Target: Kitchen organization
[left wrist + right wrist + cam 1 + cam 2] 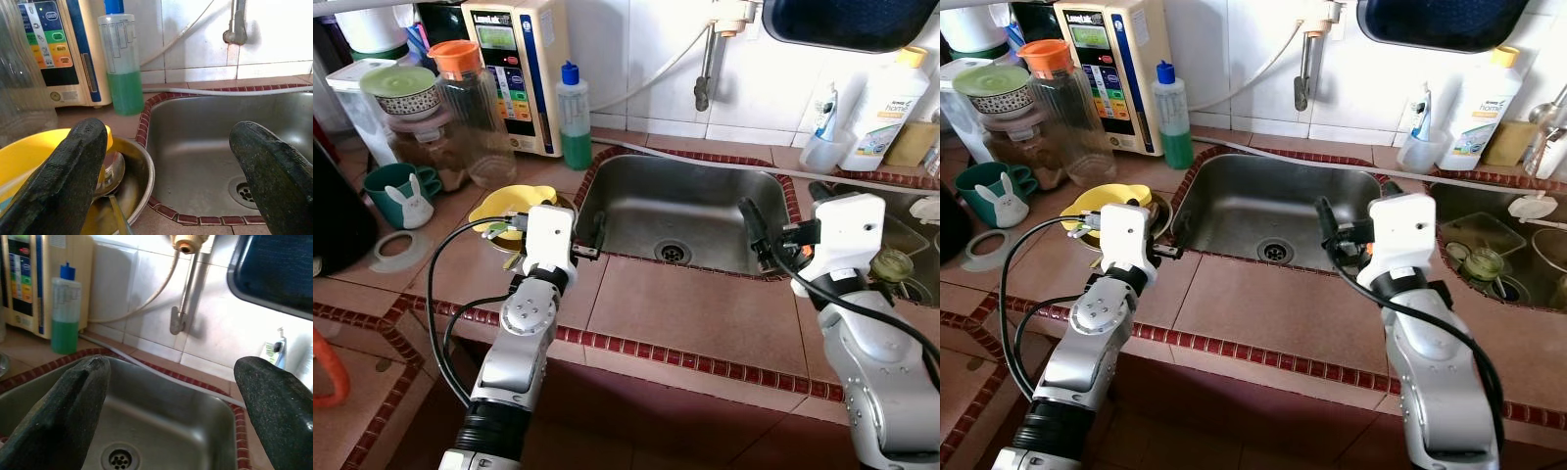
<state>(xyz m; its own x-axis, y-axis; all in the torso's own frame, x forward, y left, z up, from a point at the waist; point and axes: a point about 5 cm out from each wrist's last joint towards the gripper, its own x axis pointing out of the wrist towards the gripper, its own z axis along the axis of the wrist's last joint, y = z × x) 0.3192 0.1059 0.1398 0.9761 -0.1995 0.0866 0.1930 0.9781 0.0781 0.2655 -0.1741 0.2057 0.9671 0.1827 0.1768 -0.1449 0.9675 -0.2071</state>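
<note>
readable text: little, mostly on two items.

the cream water unit (521, 69) against the tiled wall carries a dark brand word at its top edge, too blurred to spell out; its coloured button panel bears small labels, also illegible, in the left wrist view too (49, 44). the white bottle with the yellow cap (884, 108) right of the sink has a label where the word "home" reads in the left eye view; the smaller print around it is unreadable. the clear bottle of green liquid (120, 63) shows printed markings on its upper half, too fine to read.
</note>
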